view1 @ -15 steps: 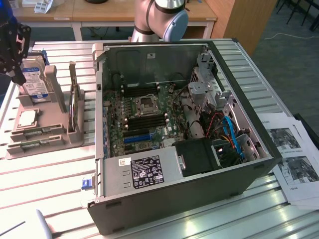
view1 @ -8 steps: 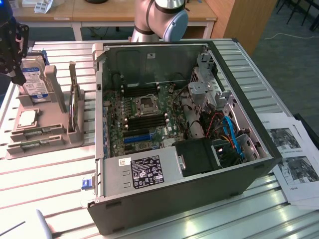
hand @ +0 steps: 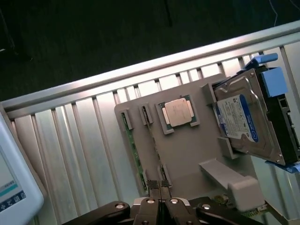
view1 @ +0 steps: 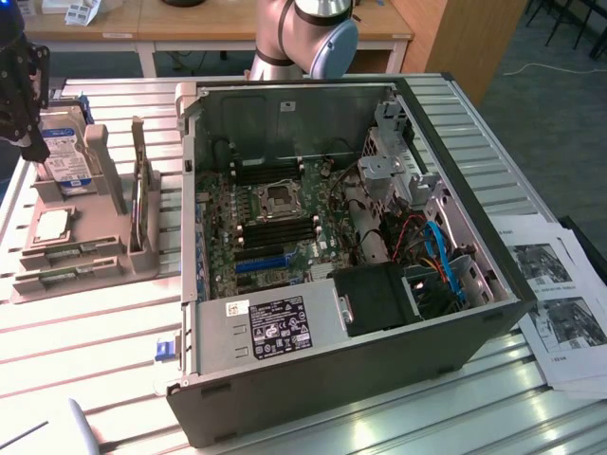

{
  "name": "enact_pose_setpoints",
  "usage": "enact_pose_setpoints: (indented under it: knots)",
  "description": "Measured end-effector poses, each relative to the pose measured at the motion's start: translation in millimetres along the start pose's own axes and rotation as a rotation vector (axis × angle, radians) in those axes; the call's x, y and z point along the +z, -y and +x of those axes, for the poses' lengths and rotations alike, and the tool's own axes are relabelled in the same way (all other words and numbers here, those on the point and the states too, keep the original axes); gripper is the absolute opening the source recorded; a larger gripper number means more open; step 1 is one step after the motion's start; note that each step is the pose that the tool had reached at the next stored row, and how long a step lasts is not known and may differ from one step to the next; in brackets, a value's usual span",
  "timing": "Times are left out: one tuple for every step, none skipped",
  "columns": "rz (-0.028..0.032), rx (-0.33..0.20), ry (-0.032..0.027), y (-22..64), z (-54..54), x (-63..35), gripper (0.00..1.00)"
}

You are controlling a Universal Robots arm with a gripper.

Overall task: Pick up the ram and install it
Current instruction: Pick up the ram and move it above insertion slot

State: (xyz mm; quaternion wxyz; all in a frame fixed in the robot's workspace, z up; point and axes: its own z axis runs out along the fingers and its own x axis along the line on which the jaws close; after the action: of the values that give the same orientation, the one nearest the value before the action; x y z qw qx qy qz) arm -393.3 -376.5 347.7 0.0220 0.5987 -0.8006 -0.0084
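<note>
Green ram (hand: pixel 133 151) sits along the outer edge of the grey holder (hand: pixel 187 154), caught in clips at both ends. Long axis runs away from my fingertips, near end just beside them. Bare slatted table (hand: pixel 79 140) flanks its free side, so there is room there. CPU (hand: pixel 178 112) sits close on its other side; hard drive (hand: pixel 243 117) stands beyond that. My gripper (hand: pixel 158 184) is pressed together, holding nothing, tips over the holder's near end, contact unclear
</note>
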Motion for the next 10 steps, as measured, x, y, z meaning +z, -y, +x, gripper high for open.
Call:
enact_pose_setpoints:
  knots:
    - [0.0004,-0.018,-0.0007,0.0,0.0,0.0,0.1]
    - [0.0009,-0.036,-0.0014,0.0,0.0,0.0,0.1]
    - [0.0014,-0.054,-0.0022,0.0,0.0,0.0,0.1]
    - [0.0018,-0.072,-0.0029,0.0,0.0,0.0,0.1]
    - [0.0023,-0.09,-0.0036,0.0,0.0,0.0,0.1]
    - [0.0027,-0.109,-0.0043,0.0,0.0,0.0,0.1]
    - [0.0032,-0.127,-0.005,0.0,0.0,0.0,0.1]
    - [0.0037,-0.145,-0.0058,0.0,0.0,0.0,0.1]
    - [0.0041,-0.162,-0.0065,0.0,0.0,0.0,0.1]
    - [0.0043,-0.172,-0.0068,0.0,0.0,0.0,0.1]
